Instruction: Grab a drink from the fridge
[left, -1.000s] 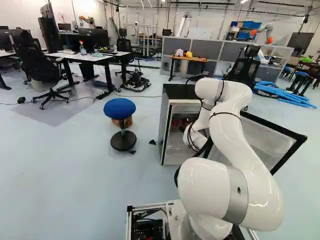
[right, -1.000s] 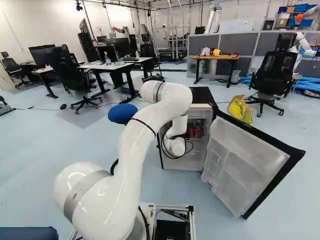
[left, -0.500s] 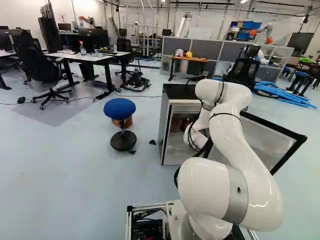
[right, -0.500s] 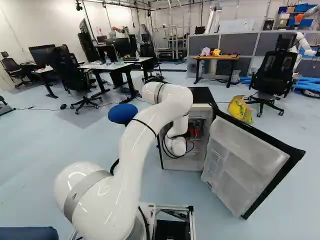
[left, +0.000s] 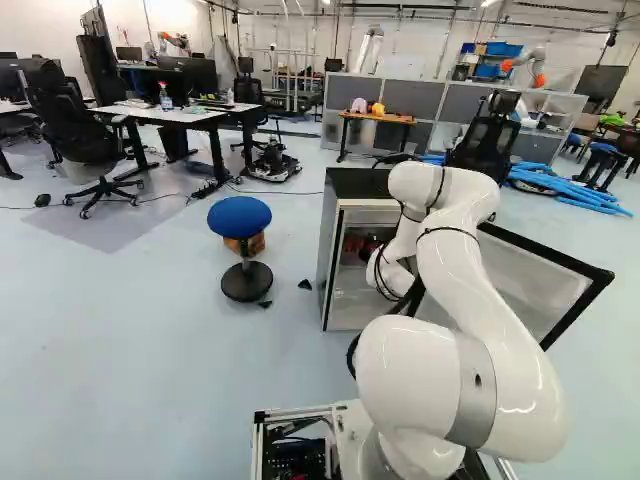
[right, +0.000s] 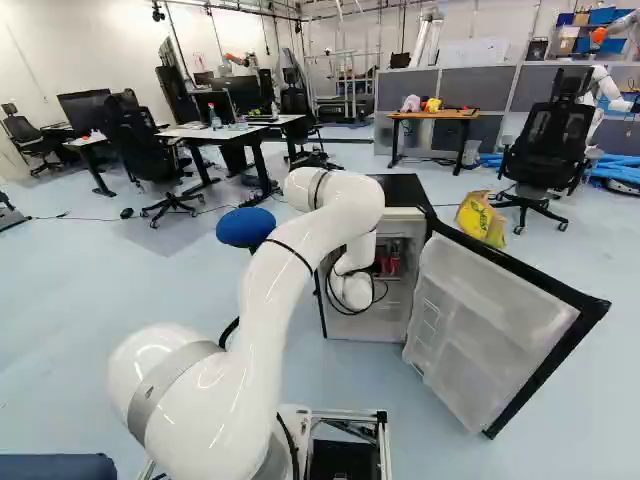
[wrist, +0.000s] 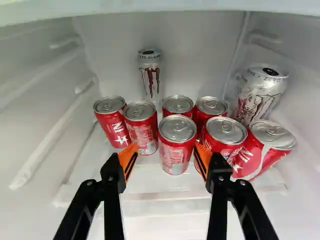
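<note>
The fridge (right: 405, 190) stands with its door (right: 490, 320) swung wide, and my wrist reaches into it; both base views hide the gripper. In the wrist view the gripper (wrist: 165, 152) is open. A small red can (wrist: 177, 145) at the front of the shelf is just ahead of the gap between the orange pads, nearer one finger; contact cannot be told. Several other red cans stand beside and behind it, among them one red can (wrist: 141, 127) near the other finger and a tilted red can (wrist: 265, 150). Two taller silver cans (wrist: 150, 75) (wrist: 260, 95) are farther back.
The fridge's inner side walls (wrist: 35, 115) flank the gripper on both sides, with a shelf (wrist: 165, 195) under it. A blue stool (left: 240, 217) is beside the fridge. Behind the door lies a yellow bag (right: 481, 219) near a black chair (right: 548, 150).
The upper part of my arm has shifted very slightly leftward in the left base view. The base, the fridge and its door have not moved.
</note>
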